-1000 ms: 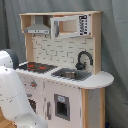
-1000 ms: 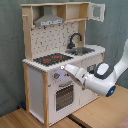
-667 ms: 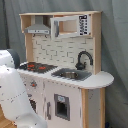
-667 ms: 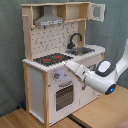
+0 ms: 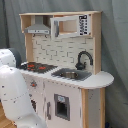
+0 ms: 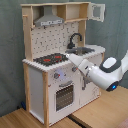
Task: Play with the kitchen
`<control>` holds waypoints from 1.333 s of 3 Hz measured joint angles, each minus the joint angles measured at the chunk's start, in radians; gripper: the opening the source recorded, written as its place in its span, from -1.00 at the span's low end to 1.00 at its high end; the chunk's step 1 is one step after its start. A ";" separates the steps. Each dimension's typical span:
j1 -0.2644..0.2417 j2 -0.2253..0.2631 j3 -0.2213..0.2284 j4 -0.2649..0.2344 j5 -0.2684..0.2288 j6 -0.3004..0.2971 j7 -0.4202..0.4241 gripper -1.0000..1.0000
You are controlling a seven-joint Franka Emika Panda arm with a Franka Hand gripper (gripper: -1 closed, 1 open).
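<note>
The kitchen (image 5: 75,95) is a tall white and light-wood toy with a black-red stovetop (image 5: 36,66), a grey sink (image 5: 71,75) and a black faucet (image 5: 83,59). In the second exterior view the kitchen (image 6: 37,90) shows its oven door (image 6: 64,95) and knobs (image 6: 57,76). My gripper (image 6: 74,61) is at the counter's front edge, between the stovetop (image 6: 50,60) and the sink (image 6: 86,51), just above the knobs. My white arm (image 5: 14,97) covers the lower left front in the first exterior view, where the gripper is hidden.
A grey curtain (image 5: 115,50) hangs behind the toy. It stands on wooden boards (image 6: 100,112). The upper shelf holds a hood (image 5: 39,27) and a small cabinet whose door (image 6: 98,11) stands open. My arm's bulky elbow (image 6: 107,75) hangs in front of the kitchen's right half.
My arm has shifted to the second exterior view's right and slightly up, carrying the gripper from the front panel up toward the counter edge. The kitchen has not moved.
</note>
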 joint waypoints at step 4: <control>0.151 0.094 -0.001 0.000 -0.013 -0.450 -0.149 1.00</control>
